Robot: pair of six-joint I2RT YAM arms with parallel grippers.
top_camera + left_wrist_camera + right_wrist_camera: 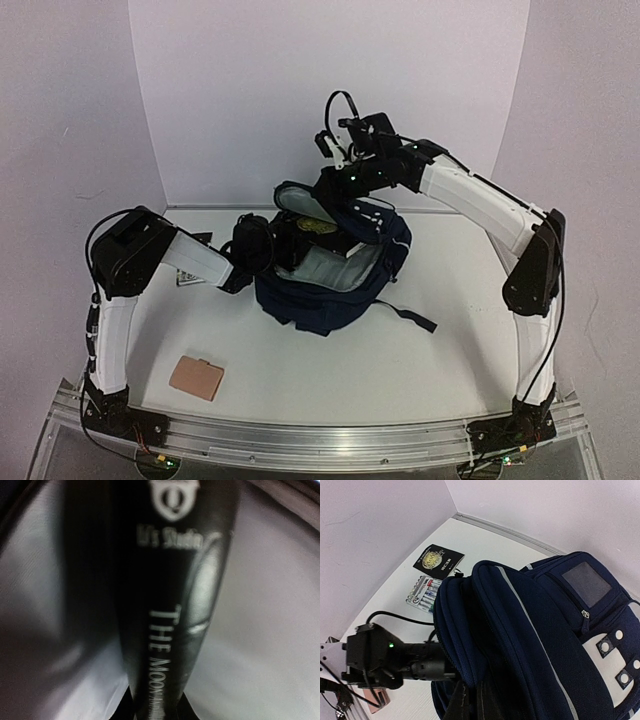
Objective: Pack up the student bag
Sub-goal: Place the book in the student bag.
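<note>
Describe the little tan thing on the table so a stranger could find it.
Start at the navy backpack mid-table, then come toward the left arm's base. There lies a flat tan rectangle, perhaps a wallet. It is the only light brown item, lying apart from the bag.

From above I see the whole white counter (420,370); only the right wrist view crowds the dark navy fabric backpack (530,630).
</note>
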